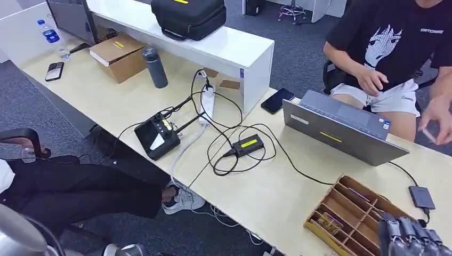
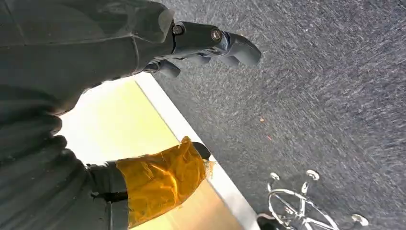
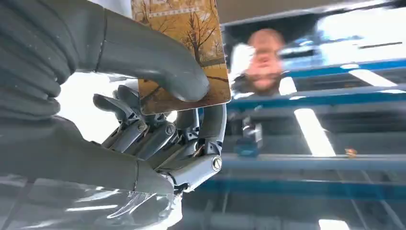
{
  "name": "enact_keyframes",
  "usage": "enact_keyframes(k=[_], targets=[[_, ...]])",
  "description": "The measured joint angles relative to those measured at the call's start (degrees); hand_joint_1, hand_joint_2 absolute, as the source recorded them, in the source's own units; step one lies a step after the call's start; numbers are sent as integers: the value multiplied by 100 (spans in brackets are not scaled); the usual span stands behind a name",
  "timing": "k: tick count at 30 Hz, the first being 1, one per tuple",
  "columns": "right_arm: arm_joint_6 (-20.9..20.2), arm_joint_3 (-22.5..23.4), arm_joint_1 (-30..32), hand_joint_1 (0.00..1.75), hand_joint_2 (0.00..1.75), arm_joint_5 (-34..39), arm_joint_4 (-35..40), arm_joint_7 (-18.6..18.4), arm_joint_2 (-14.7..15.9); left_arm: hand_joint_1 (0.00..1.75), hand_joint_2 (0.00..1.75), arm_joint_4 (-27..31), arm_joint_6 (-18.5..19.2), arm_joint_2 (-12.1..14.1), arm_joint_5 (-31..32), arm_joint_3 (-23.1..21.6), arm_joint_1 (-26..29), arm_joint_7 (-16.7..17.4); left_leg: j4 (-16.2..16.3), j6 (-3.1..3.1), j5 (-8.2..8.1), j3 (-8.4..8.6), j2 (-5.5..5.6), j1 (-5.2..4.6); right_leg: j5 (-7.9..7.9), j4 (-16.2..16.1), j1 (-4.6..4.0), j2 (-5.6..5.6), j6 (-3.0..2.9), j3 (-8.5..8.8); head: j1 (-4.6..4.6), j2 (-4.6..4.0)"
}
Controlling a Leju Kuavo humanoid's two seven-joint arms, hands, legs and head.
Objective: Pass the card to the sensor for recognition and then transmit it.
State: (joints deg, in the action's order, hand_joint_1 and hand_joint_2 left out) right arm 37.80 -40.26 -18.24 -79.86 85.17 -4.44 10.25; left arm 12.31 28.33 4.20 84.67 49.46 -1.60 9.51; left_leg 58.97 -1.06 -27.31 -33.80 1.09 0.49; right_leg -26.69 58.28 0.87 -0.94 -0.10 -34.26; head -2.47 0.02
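- The robot's right hand (image 3: pixel 158 120) already pinches the autumn-tree picture card (image 3: pixel 184 48) between thumb and fingers, above the wooden compartment tray (image 1: pixel 349 213).
- Left hand (image 2: pixel 210 45) hangs loose-fingered, holding nothing.
- Right of the tray on the pale table (image 1: pixel 266 197) sits the small black cabled box (image 1: pixel 248 144), probably the sensor: scanning and handover remain.

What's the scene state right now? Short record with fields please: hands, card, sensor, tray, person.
right hand: grips the card, thumb pressed on its face
card: tree picture printed on it
left hand: holds nothing, fingers loosely curled, over carpet
sensor: probably the small black box right of the tray, cabled, on the desk
tray: wooden divided tray at the desk's near edge
person: seated behind an open laptop
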Motion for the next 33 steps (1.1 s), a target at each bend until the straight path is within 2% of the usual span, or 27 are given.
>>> enact_keyframes(k=[2,5,8,12,19,24,25,26,28,33], targets=[[-353,-2,-221,175,175,790,125,312,-147,0,175,0,33,0,48,0,-26,0,-1,-3,2,0,-1,0,0,1,0,0,0,-1,-2,0],[-913,0,-729,175,175,1316,127,464,-420,0,175,0,72,2,177,-11,-80,-6,-1,-12,9,1,-3,5,5,2,-5,-1,-7,-1,0,0],[-1361,-2,-1361,175,175,1569,-166,446,-772,0,175,0,120,9,298,-55,-123,-20,-1,-12,18,0,-8,6,13,4,-6,-3,-15,-3,-2,0],[-1801,-4,-2386,175,175,1615,-1039,160,-1293,0,175,0,171,9,435,-201,-197,-35,-1,-13,27,-2,-7,8,20,5,-9,-2,-22,-4,0,0],[-2167,0,-3683,175,175,1612,-2755,-220,-1983,0,175,0,280,4,514,-431,-287,-2,-1,-19,31,-4,-1,11,23,6,-12,0,-26,-6,0,0],[-2191,29,-4014,175,175,1584,-3449,-332,-2217,0,175,0,310,-2,514,-496,-322,37,-1,-20,30,-4,-1,12,22,5,-12,-2,-26,-7,0,0],[-2191,29,-4073,169,175,1604,-3600,-336,-2267,0,175,0,315,-2,514,-514,-332,39,-1,-20,30,-4,-4,11,23,5,-12,-6,-26,-9,-2,0],[-2191,31,-4121,0,175,1654,-3733,-323,-2313,0,175,0,319,-2,514,-542,-348,46,-1,-20,30,-4,-6,12,23,4,-12,-8,-26,-9,0,0],[-2223,78,-4155,0,175,1884,-3927,-204,-2408,0,175,0,330,-4,512,-586,-364,52,-1,-20,29,-3,-6,12,23,4,-13,-8,-27,-9,0,0],[-3059,532,-4095,0,175,3624,-4135,475,-2590,0,175,0,370,-20,483,-597,-364,68,-1,-20,30,-3,-4,13,23,4,-13,-4,-27,-9,0,0]])
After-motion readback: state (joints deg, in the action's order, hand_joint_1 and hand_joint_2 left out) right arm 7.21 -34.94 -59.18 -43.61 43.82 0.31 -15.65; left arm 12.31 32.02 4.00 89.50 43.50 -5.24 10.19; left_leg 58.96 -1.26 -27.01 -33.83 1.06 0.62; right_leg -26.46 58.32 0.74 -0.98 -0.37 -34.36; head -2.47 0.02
